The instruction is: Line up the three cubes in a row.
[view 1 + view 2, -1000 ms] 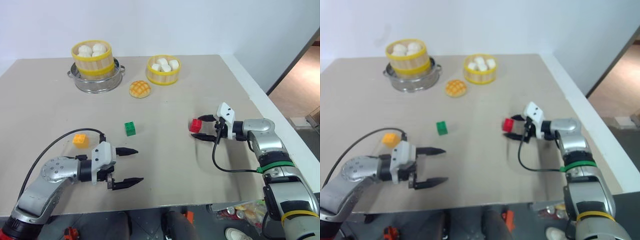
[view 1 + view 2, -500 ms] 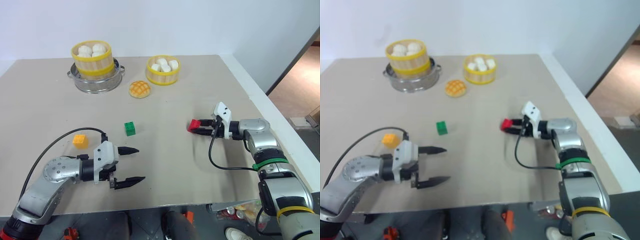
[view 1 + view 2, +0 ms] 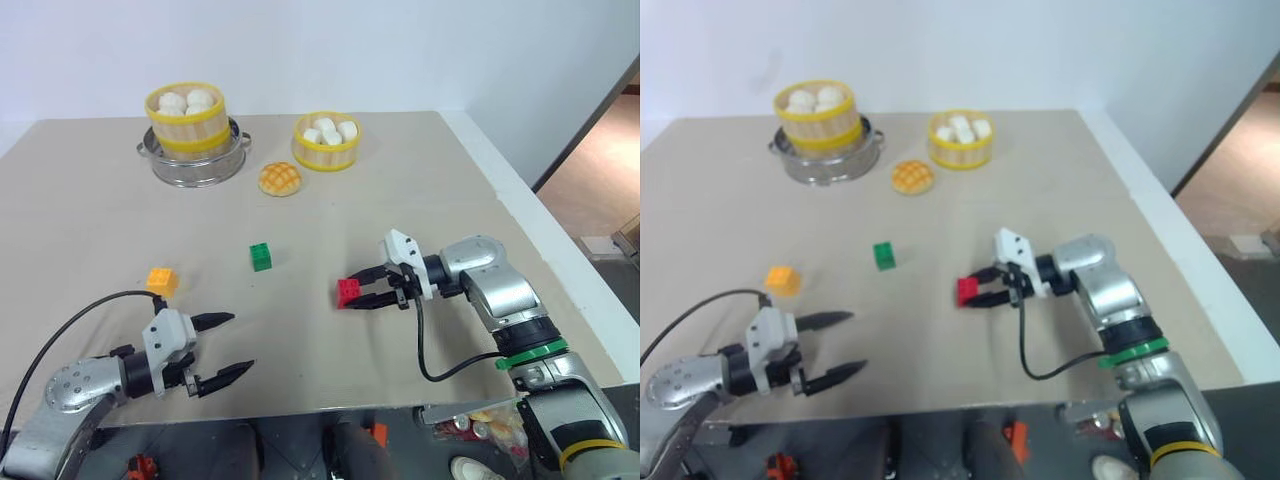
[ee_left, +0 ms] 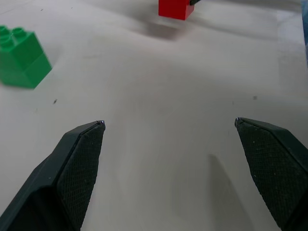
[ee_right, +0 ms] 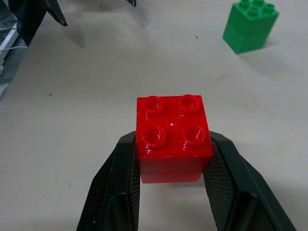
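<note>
Red cube sitting clamped in right gripper, right of green cube, possibly lifted. Orange-yellow cube lying left of green. Left gripper gaping empty.

A beige flat-topped bench carries the non-task items. At its far side a yellow bamboo steamer basket of white buns sits on a round steel steamer pot — a second, smaller yellow basket of white buns stands apart. A round golden crosshatched bun lies between them, nearer.
</note>
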